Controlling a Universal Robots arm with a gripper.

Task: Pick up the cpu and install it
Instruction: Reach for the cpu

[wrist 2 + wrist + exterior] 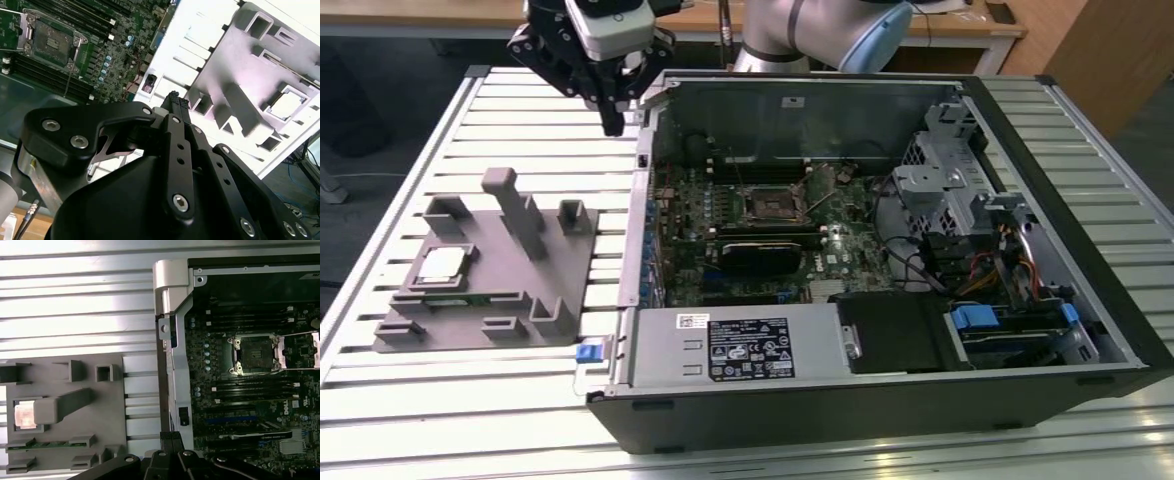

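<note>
The cpu (440, 265) is a small square chip with a pale silvery top, lying in a pocket of the grey holder (487, 315) on the slatted table, at the exterior view's left. In both wrist views the cpu (287, 105) (25, 415) rests in that same pocket. My gripper (614, 125) hangs above the table beside the case's back left corner, well away from the chip and high over it. Its fingers (175, 102) (169, 437) are shut with nothing between them. The open socket (774, 203) (255, 355) (50, 42) sits on the motherboard with its frame lifted.
The open computer case (1067, 150) lies on its side with a power supply (740, 345), drive cage (947, 180) and cables inside. A green memory stick (50, 444) lies in the holder near the cpu. Upright grey posts (514, 210) rise from the holder.
</note>
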